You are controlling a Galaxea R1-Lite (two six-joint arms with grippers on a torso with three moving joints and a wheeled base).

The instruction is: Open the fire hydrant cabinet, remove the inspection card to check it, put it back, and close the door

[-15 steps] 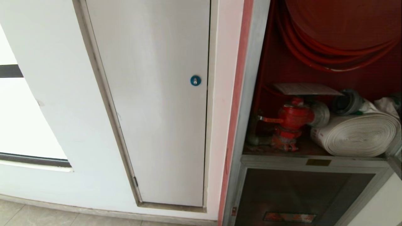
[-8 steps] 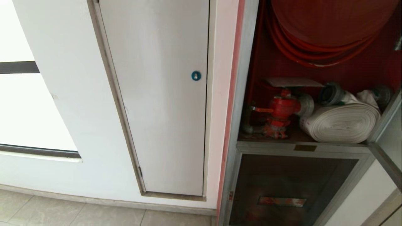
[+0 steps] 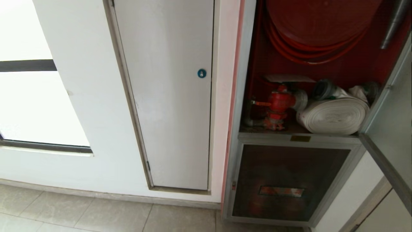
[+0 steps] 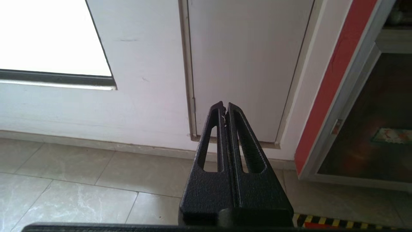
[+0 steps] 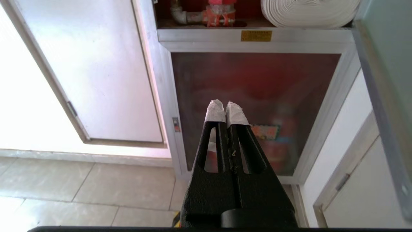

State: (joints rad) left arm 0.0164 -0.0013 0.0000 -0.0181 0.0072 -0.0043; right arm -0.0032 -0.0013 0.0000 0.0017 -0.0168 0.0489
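The right tool [image 5: 224, 111] is pinched fully closed on nothing, its 2 white-taped tips pressed together, and it hangs low in front of the lower dark glass panel [image 5: 254, 106], pointing at the floor and wall base. The left tool [image 4: 224, 111] is likewise closed and empty, parked over the floor tiles [image 4: 80, 180] before the white panel door [image 3: 173, 96] with the round blue lock [image 3: 201, 73]. Neither arm shows in the head view.

The fire hydrant cabinet [image 3: 239, 106] stands open: the door [image 3: 391, 129] is swung out at the right edge of the head view, edge-on. The inspection card [image 3: 288, 78] lies flat across the top of the red valve [image 3: 279, 102], below the red hose reel [image 3: 318, 29] and just beside the white rolled hose [image 3: 333, 116].

With the card resting inside and the tools empty, the step in hand looks like either reaching for the card or shutting the door; I cannot tell which. For the card, the right tool should rise well above its present height, open narrowly, and approach level with the sheet's near edge, clear of the valve handle. For the door, push on the frame's outer edge, not the glass.

The card is a thin, pale rectangle, about as wide as the valve; its print cannot be read from here.
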